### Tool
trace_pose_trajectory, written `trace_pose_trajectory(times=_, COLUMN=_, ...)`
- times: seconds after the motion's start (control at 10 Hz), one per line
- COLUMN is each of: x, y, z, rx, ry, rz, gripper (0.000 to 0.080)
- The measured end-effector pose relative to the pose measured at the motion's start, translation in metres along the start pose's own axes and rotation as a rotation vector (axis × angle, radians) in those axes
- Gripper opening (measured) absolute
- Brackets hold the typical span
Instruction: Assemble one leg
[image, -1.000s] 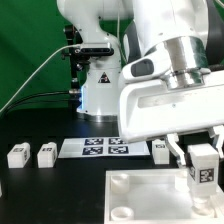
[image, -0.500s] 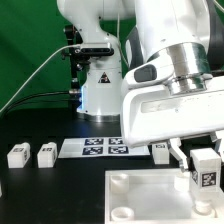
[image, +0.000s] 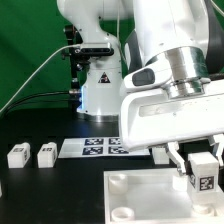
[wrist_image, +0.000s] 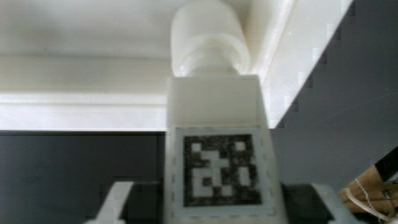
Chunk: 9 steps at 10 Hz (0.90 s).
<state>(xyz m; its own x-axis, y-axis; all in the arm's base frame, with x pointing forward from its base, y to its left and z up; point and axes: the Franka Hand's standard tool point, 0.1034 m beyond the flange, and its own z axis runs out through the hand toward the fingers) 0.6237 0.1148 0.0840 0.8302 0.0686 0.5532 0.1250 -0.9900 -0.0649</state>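
Gripper squeezing upright leg between its fingers, tag facing outward, white panel lying below the fingertips

A warning triangle marks the robot base.

Leg: white block, black-and-white tag facing camera, upright, at white panel corner.

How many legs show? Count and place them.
4: two at the exterior view's left, one partly hidden beside the marker board, one leg in the gripper. Others may be hidden.
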Motion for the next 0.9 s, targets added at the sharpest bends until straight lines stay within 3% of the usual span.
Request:
trace_pose_trajectory(times=0.3, x=-0.0032, y=-0.0019, z=0.0079, rx=0.001, ry=0.007, rz=0.001, gripper=0.0291)
trace_pose_trajectory(times=0.9, x=-0.0034, y=-0.0015, z=0.0084, rx=-0.009, ry=0.031, rz=0.028, gripper=0.0291)
